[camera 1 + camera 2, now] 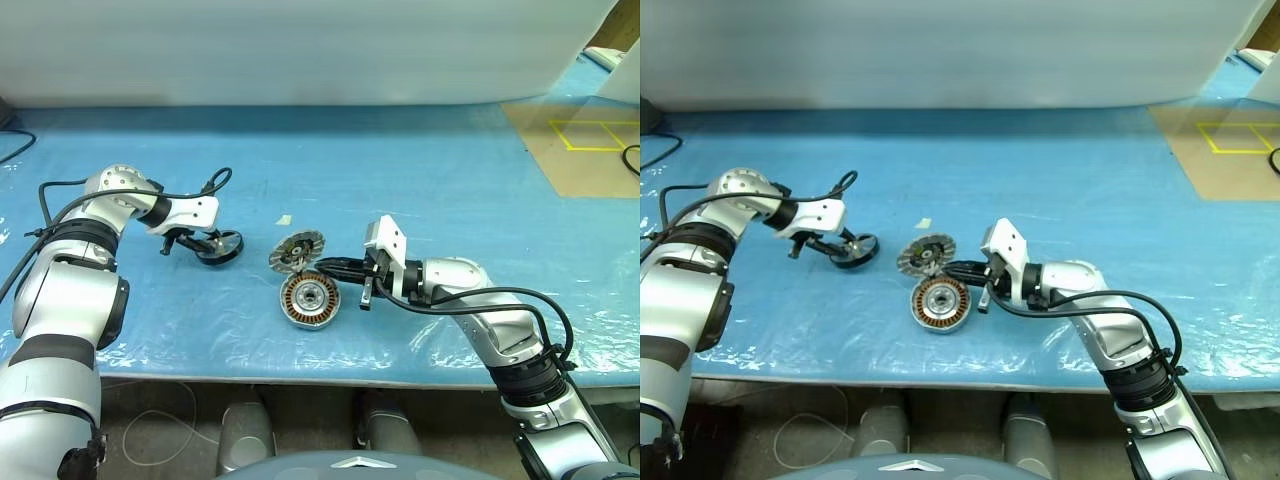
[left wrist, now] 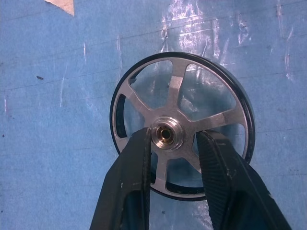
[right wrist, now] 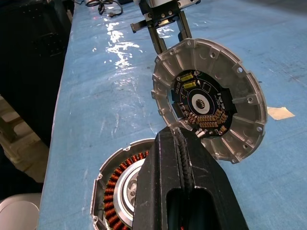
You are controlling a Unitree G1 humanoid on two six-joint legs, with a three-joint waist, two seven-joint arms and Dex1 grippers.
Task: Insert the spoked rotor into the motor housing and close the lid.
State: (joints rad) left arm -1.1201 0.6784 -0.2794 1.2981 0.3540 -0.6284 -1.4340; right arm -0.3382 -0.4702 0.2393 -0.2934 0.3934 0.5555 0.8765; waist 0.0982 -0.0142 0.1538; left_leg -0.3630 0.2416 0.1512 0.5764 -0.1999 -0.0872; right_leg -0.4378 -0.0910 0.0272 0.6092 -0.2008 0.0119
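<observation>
The left arm reaches inward and angles down, left gripper point(image 2: 168, 158) clamped on the hub of the spoked rotor point(image 2: 182, 124), which sits on the blue table point(image 1: 450, 180). The right gripper point(image 3: 180, 143) – fingers pressed together – pinches the lid point(image 3: 211, 103) upright beside the motor housing point(image 1: 309, 300).

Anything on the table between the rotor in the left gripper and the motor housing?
Only bare blue table covering lies between the spoked rotor and the motor housing, as the left eye view shows. The lid stands beyond the housing, off that line.
</observation>
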